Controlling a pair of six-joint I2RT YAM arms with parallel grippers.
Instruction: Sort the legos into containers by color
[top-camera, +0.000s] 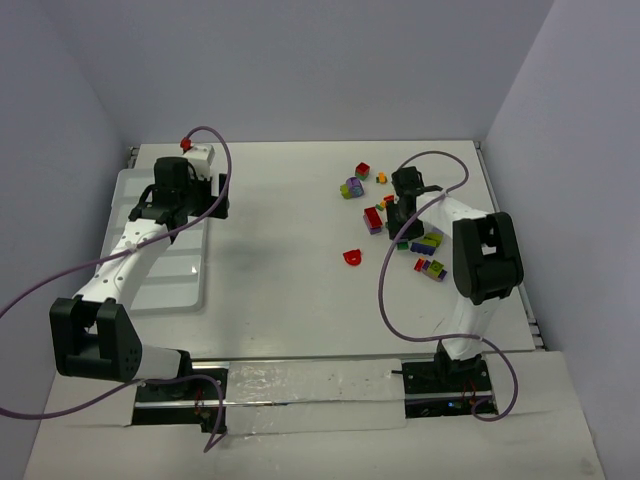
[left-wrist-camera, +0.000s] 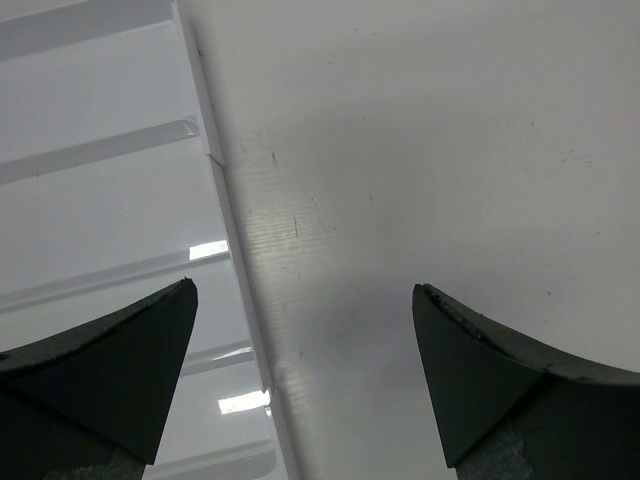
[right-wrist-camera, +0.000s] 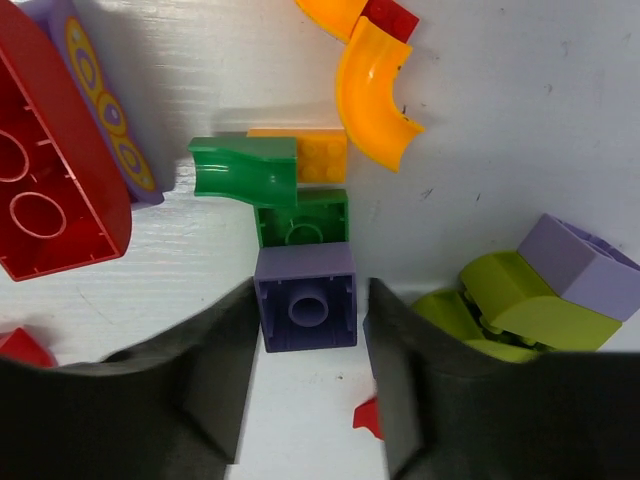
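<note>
Legos lie scattered at the right of the table, among them a lone red piece (top-camera: 351, 257) and a lime and purple cluster (top-camera: 352, 186). My right gripper (top-camera: 403, 215) is down among them. In the right wrist view a purple brick (right-wrist-camera: 305, 310) lies studs-down between the jaws of the right gripper (right-wrist-camera: 310, 288). The left finger touches its side and a thin gap shows at the right finger, so the gripper is still open. A dark green brick (right-wrist-camera: 300, 218) butts against the purple one. My left gripper (left-wrist-camera: 305, 300) hangs wide open and empty over the right rim (left-wrist-camera: 215, 190) of the white containers tray (top-camera: 150, 270).
Close around the purple brick are a curved green piece (right-wrist-camera: 245, 170), an orange brick (right-wrist-camera: 320, 155), an orange curved piece (right-wrist-camera: 370, 95), a big red brick (right-wrist-camera: 50, 190) and lime green bricks (right-wrist-camera: 510, 310) with a lilac one (right-wrist-camera: 575, 260). Walls enclose the table.
</note>
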